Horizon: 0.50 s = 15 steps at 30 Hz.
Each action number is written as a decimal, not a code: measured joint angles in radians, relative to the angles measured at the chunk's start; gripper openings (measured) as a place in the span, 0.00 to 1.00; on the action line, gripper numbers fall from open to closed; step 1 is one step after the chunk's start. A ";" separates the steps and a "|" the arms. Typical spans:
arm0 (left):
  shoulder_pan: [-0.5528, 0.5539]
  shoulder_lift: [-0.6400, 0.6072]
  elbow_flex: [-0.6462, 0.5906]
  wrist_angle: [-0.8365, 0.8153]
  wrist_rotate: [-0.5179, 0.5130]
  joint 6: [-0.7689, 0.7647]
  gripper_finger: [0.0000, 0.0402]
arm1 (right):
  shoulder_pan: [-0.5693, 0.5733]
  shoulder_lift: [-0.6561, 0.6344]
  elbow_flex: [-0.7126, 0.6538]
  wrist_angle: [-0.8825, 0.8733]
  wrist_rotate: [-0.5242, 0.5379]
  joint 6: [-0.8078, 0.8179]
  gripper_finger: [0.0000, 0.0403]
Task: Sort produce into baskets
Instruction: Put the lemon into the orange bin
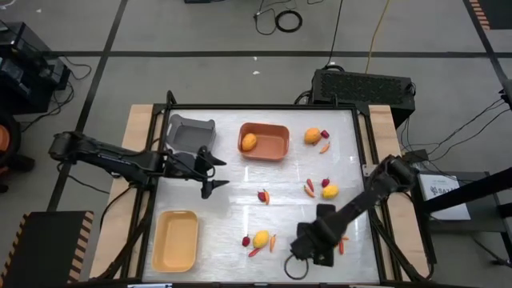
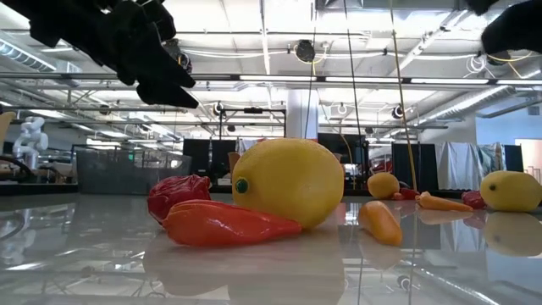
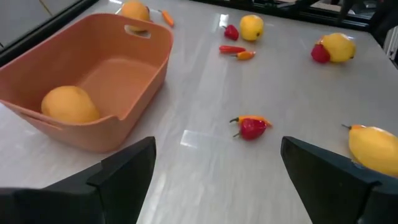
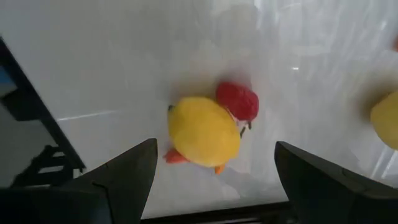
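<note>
High view shows one yellow fruit (image 1: 250,142) in the orange basket (image 1: 276,146) at 12 o'clock, remaining produce loose across the desk (image 1: 232,232), both end effectors, left (image 1: 210,170) and right (image 1: 297,254), spread apart, empty.

Glossy white tabletop (image 1: 232,192), black equipment box (image 1: 362,86) behind it, coiled cable (image 1: 288,21) on the grey floor (image 1: 200,32).

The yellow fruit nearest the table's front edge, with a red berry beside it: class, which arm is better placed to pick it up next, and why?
Probably the right. The right gripper hangs open close beside that yellow fruit, which fills its wrist view between the fingers. The left gripper, also open, sits farther off, near the orange basket.
</note>
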 joint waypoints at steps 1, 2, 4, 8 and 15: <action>0.000 0.006 0.000 0.007 0.000 0.000 0.88 | 0.011 0.000 0.000 -0.003 0.000 0.002 0.78; 0.000 0.012 0.000 0.019 0.000 0.000 0.88 | 0.022 0.000 0.000 -0.002 -0.002 -0.003 0.78; 0.000 0.018 0.000 0.035 0.001 0.014 0.88 | 0.045 0.000 0.000 -0.002 -0.002 -0.038 0.78; 0.000 0.020 0.000 0.054 0.024 0.113 0.88 | 0.085 0.000 0.000 0.003 -0.006 -0.248 0.78; 0.000 0.020 0.000 0.080 0.119 0.243 0.88 | 0.124 0.000 0.000 0.068 0.003 -0.483 0.78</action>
